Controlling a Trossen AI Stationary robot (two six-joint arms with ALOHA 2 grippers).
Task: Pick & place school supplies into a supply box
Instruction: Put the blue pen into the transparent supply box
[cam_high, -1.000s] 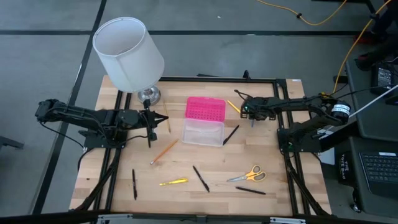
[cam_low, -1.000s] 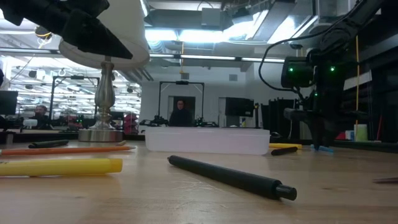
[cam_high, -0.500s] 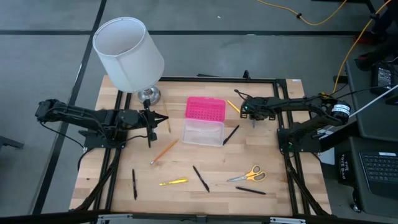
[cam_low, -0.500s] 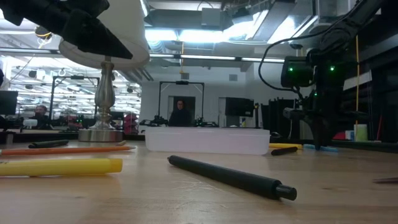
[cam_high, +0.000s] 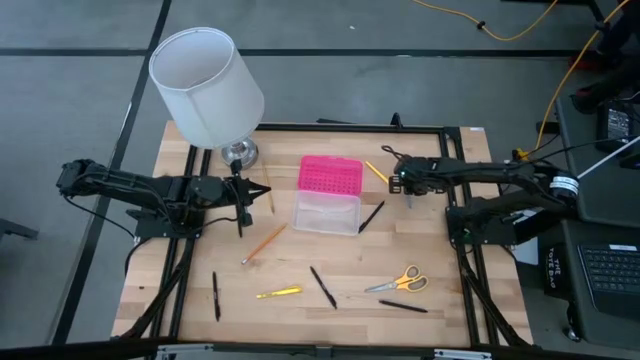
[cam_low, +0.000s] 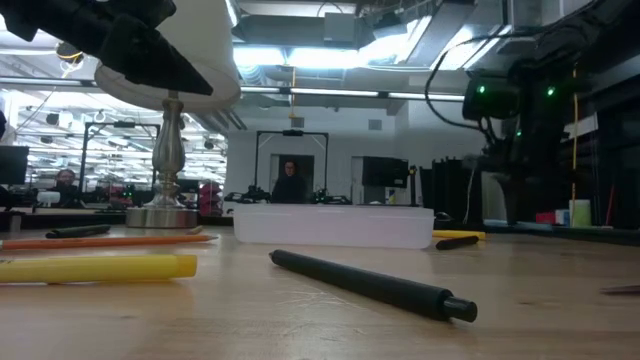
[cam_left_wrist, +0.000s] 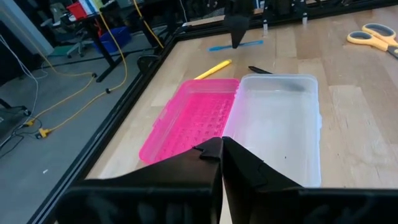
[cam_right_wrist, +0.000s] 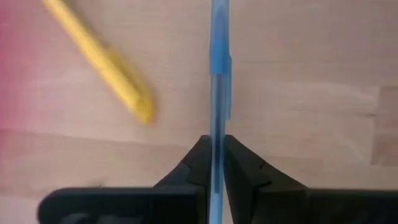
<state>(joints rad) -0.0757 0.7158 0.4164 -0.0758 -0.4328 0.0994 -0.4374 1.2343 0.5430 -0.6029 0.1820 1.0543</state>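
— Right gripper (cam_right_wrist: 217, 163) status?
— My jaws clamp the blue pen (cam_right_wrist: 219, 74), seen by both wrist cameras; a yellow pencil (cam_right_wrist: 102, 62) lies beside it.
— Left gripper (cam_left_wrist: 221, 149)?
— Jaws together, near the box (cam_high: 327, 194). Lamp (cam_high: 206, 85) stands behind.

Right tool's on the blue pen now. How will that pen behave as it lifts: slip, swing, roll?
The blue pen is slim and smooth, and the right tool pinches it near its middle, but it may pivot or droop. It looks rigid and light, so bending seems unlikely. If it drops on the table, the round barrel would probably roll, perhaps toward the yellow pen.
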